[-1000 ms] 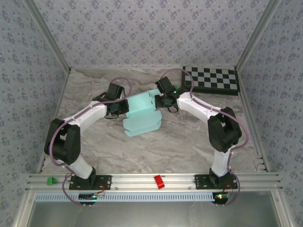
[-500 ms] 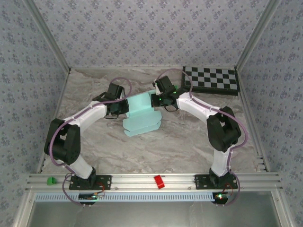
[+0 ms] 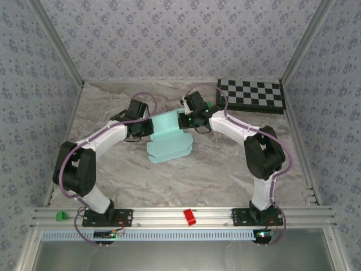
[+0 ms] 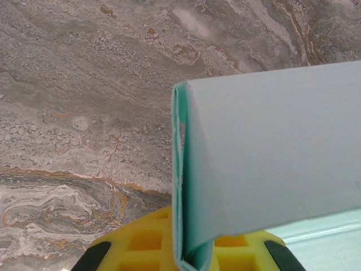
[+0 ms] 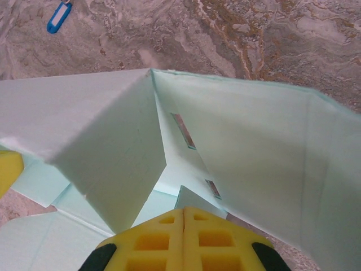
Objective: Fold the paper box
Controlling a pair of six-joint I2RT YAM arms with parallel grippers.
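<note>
The paper box (image 3: 168, 132) is a pale turquoise card, partly folded, lying mid-table between both arms. My left gripper (image 3: 148, 129) holds its left side; in the left wrist view the yellow fingers (image 4: 141, 245) are shut on a doubled, upright edge of the paper box (image 4: 271, 147), at my left gripper (image 4: 192, 251). My right gripper (image 3: 183, 120) is at the box's right end. In the right wrist view its yellow pads (image 5: 152, 240) meet at my right gripper (image 5: 184, 217) with nothing between them, the tips against raised panels of the paper box (image 5: 254, 152) with two slits.
A black-and-white checkerboard (image 3: 252, 95) lies at the back right. A small blue tag (image 5: 58, 17) rests on the marble table beyond the box. A green block (image 3: 59, 215) and a red piece (image 3: 189, 217) sit on the front rail.
My right gripper has shifted slightly left against the box's right end, and that end is pushed inward. The left gripper has held still with its grip on the card.
</note>
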